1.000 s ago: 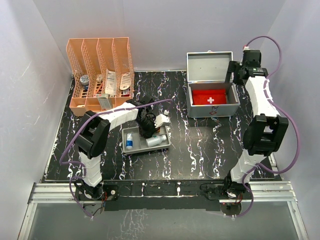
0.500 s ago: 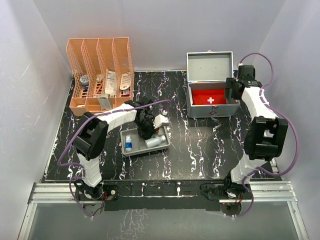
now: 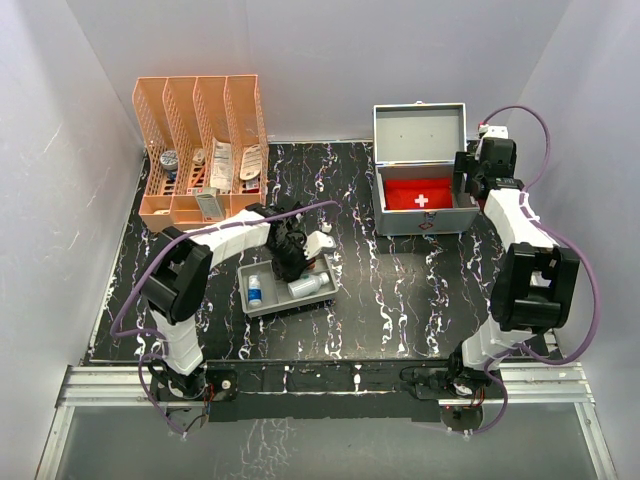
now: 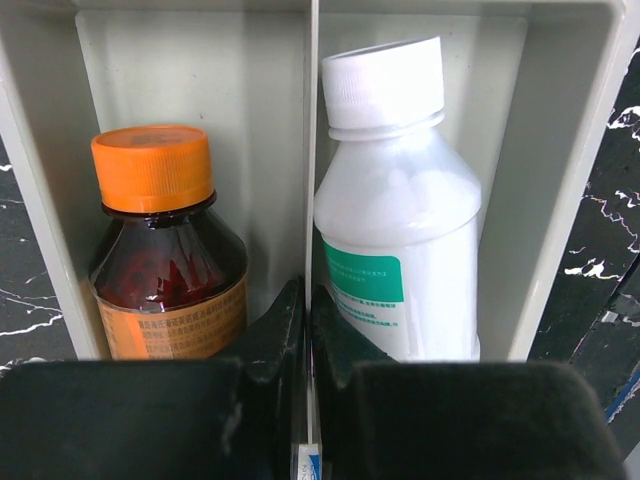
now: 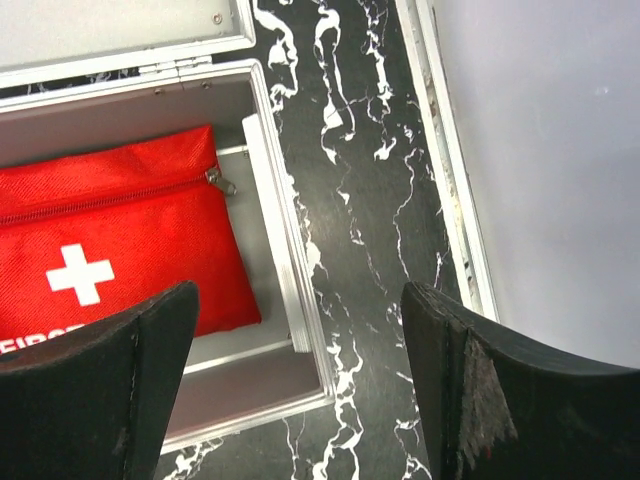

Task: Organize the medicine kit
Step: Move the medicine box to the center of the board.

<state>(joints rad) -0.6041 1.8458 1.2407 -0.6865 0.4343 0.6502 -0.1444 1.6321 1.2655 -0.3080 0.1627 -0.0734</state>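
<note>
- Left gripper (image 4: 308,296): its dark fingers (image 4: 272,345) are pinched together on the thin centre divider of the grey tray (image 4: 552,150). An orange-capped amber bottle (image 4: 165,265) lies in one compartment and a white bottle (image 4: 395,235) in the other.
- Right gripper (image 5: 300,295): fingers spread wide, holding nothing, poised above the right end of the medicine kit (image 3: 425,222).
- The step in hand looks like shifting the loaded tray across the table (image 3: 400,290). It is best done low, flat and slowly, so the pinch does not slip off the divider or tip the bottles out.
- The kit stands at the table's far right. Its long axis runs left to right, its latched front faces the arms and its lid stands open at the back. A red pouch (image 3: 420,195) lies inside.
</note>
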